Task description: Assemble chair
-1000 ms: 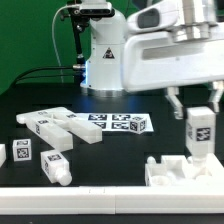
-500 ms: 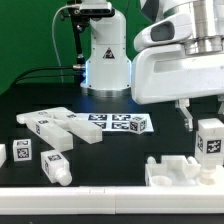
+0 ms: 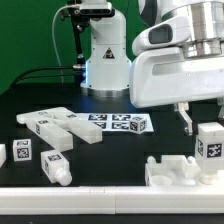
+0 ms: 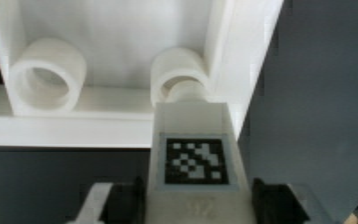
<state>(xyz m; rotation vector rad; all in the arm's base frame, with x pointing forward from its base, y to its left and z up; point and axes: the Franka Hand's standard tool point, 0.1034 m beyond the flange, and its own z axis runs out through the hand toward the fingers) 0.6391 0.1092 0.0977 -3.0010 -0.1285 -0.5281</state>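
Note:
My gripper is shut on an upright white chair piece with a black-and-white tag, at the exterior view's far right. It hangs just above a larger white chair part near the table's front edge. In the wrist view the held piece sits between both fingers, its far end over one of two round sockets in the white part below. Whether the two touch I cannot tell. More loose tagged chair pieces lie at the exterior view's left.
The marker board lies flat mid-table in front of the robot base. Small tagged blocks and a short piece rest near the front left. A pale ledge runs along the table's front.
The arm has shifted slightly toward the exterior view's right and come lower, keeping the held piece over the large white part's right end. The grip is unchanged.

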